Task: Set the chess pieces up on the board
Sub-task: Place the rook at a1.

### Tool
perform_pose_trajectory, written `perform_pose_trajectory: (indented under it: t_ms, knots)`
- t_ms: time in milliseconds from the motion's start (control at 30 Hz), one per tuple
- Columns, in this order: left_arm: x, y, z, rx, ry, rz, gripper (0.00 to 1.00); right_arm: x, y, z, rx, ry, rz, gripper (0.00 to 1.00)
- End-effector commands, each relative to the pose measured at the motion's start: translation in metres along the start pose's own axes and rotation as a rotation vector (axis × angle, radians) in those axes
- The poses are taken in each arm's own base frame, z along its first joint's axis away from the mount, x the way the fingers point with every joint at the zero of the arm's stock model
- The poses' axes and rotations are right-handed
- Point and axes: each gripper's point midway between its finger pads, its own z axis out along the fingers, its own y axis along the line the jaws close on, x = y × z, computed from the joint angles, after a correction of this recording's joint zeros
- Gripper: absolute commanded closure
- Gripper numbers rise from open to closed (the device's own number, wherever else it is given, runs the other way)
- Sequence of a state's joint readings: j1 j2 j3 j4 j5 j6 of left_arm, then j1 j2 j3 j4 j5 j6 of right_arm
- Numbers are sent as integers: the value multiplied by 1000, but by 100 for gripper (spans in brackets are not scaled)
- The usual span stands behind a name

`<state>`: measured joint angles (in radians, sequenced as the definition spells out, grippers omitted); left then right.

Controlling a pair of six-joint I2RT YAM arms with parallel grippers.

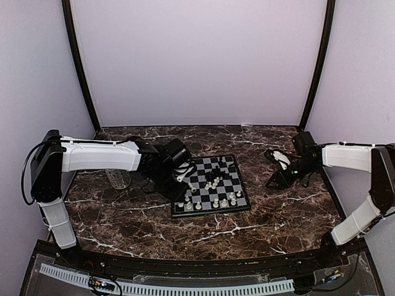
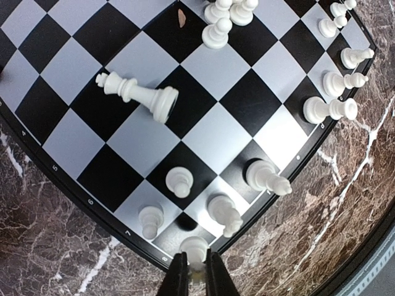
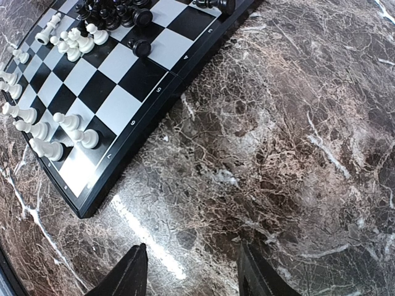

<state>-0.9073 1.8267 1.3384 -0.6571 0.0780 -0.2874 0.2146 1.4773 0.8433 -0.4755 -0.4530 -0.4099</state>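
Note:
The board point(image 1: 210, 211) lies mid-table, with white pieces point(image 1: 215, 203) along its near rows and black pieces point(image 1: 217, 168) clustered at the far side. My left gripper point(image 1: 182, 179) is over the board's near left corner. In the left wrist view it point(image 2: 196, 264) is shut on a white piece point(image 2: 195, 248) at the corner square of the board point(image 2: 216, 139). A white pawn point(image 2: 179, 182), a knight point(image 2: 225, 214) and a bishop point(image 2: 266, 177) stand close by. A tall white piece point(image 2: 139, 95) lies on its side. My right gripper point(image 3: 192, 262) is open and empty over the marble, right of the board point(image 3: 133, 77).
A clear cup-like object point(image 1: 118, 179) stands under the left arm, left of the board. The dark marble tabletop point(image 1: 284, 209) is walled by pale panels at the back and sides. Black pieces point(image 3: 114, 15) crowd the board's far squares in the right wrist view.

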Motion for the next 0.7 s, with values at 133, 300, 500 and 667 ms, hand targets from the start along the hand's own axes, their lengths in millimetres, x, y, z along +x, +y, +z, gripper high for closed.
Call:
perform_pose_trajectory:
  t_ms: [133, 300, 500, 667]
  knots:
    - [-5, 0, 1, -12, -23, 7, 90, -3, 1, -4, -3, -13, -1, 49]
    - [0, 2, 5, -18, 3, 9, 90, -3, 1, -3, -4, -10, -1, 49]
    - [5, 3, 9, -23, 25, 10, 90, -2, 1, -3, -5, -9, -1, 48]
    - [8, 4, 12, -27, 42, 12, 90, -2, 1, -3, -5, -8, 0, 48]
